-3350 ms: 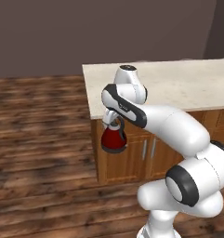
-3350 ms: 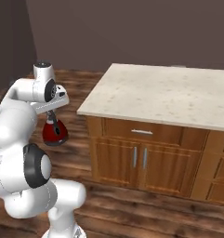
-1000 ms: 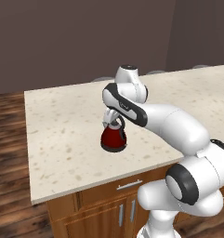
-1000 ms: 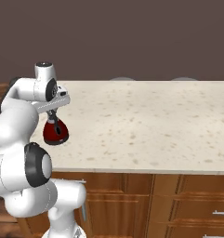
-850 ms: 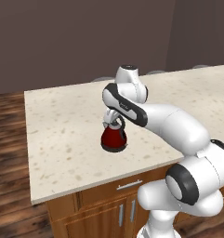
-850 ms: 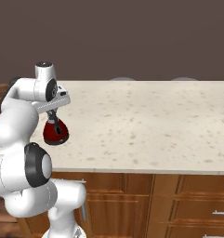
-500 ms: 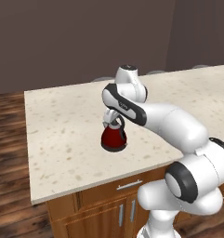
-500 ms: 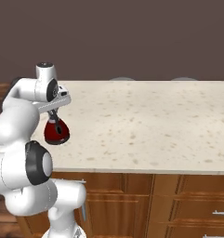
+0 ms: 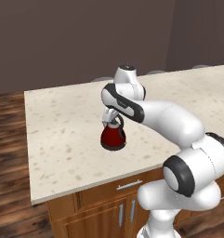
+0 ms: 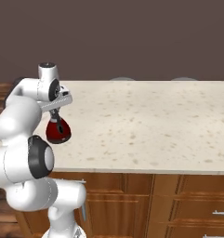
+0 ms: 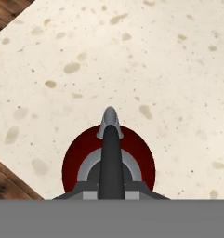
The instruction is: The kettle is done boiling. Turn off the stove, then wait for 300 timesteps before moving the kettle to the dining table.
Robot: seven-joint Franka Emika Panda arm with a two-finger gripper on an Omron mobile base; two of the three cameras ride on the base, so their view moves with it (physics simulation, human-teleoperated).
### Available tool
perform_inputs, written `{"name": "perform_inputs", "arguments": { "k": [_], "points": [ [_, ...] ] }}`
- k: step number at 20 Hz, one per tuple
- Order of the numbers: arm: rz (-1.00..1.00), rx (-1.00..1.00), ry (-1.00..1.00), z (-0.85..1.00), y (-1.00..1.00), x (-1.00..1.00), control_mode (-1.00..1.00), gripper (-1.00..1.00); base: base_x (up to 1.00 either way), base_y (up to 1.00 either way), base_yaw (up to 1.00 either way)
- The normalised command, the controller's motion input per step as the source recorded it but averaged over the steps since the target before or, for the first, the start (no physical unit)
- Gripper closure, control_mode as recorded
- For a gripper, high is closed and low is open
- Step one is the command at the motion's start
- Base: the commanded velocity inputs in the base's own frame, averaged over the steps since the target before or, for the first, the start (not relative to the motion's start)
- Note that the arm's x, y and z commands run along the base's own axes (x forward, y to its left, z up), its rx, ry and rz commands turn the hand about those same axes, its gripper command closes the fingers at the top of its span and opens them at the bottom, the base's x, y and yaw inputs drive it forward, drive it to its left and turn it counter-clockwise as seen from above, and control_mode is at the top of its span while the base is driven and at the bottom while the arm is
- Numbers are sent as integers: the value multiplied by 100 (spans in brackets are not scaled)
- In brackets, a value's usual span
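Over the near left part of the dining table [image 9: 62, 116], the gripper [image 9: 111, 117] was clamped on the dark arched handle of the kettle [image 9: 113, 136], carrying it. From the hand camera the red body [image 11: 108, 162] sat squarely below, spout pointing away across the speckled stone. Whether its base touched the top or hung just above it could not be told. Judged from that, the carry looked nearly finished; what remained was setting the kettle down and letting go.
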Motion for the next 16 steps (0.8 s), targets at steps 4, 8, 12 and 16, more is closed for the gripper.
{"name": "perform_inputs", "arguments": {
  "k": [4, 8, 12, 16],
  "points": [
    [0, 0, 0, -11, 0, 9, -100, 100, 0, 0, 0],
    [0, 0, 0, -14, 0, 10, -100, 100, 0, 0, 0],
    [0, 0, 0, -14, 0, 12, -100, 100, 0, 0, 0],
    [0, 0, 0, -12, 0, 11, -100, 100, 0, 0, 0]
  ]
}}
